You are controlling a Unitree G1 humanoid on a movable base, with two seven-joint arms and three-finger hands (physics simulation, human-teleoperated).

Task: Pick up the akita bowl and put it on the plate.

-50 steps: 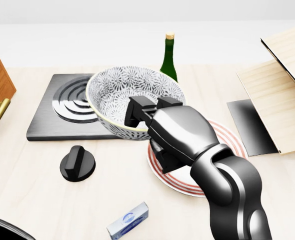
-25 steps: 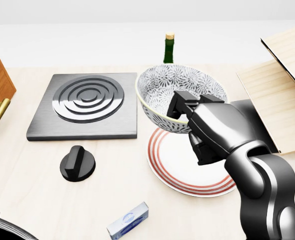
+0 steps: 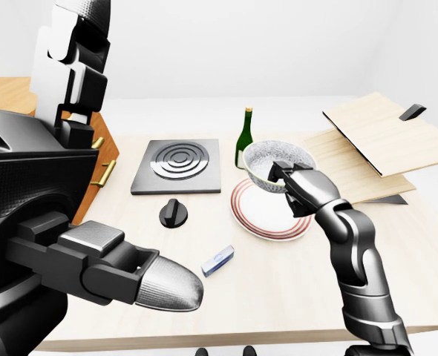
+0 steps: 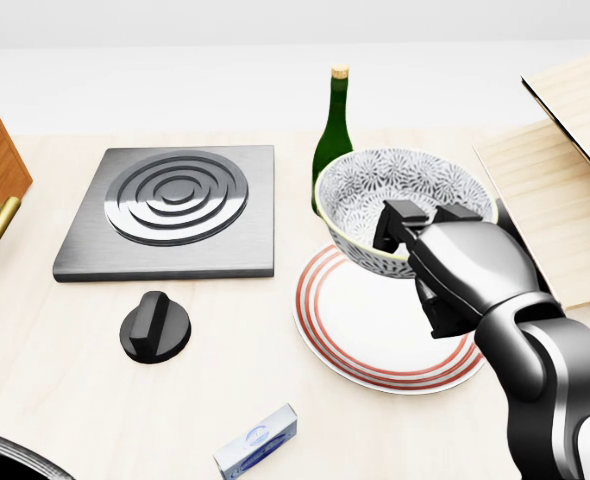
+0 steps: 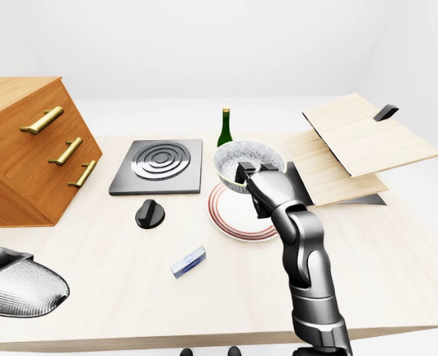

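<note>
Head view, left to right: the hob plate (image 4: 175, 205) and the knob (image 4: 155, 327) lie untouched on the bench (image 4: 65, 400), and the green bottle (image 4: 332, 130) stands just left of the akita bowl (image 4: 405, 190). The bowl is off the bench, tipped so its patterned inside faces the camera. Its lower edge overlaps the top rim of the red-ringed plate (image 4: 365, 340), and it seems to hang clear of the plate rather than rest on it. The right robot hand (image 4: 465, 265) grasps the bowl at the near right of its rim, with two fingers (image 4: 400, 218) hooked over the lip into the bowl and the rest of the hand pressed against the outer wall. In the left-eye view the left robot hand (image 3: 122, 274) is raised close to the camera at the left with fingers stretched out, holding nothing.

The carrying step looks almost done. The next move calls for drawing the bowl slightly toward the view's bottom until it is centred over the plate, levelling it, lowering it, and only then letting the fingers go.
</note>
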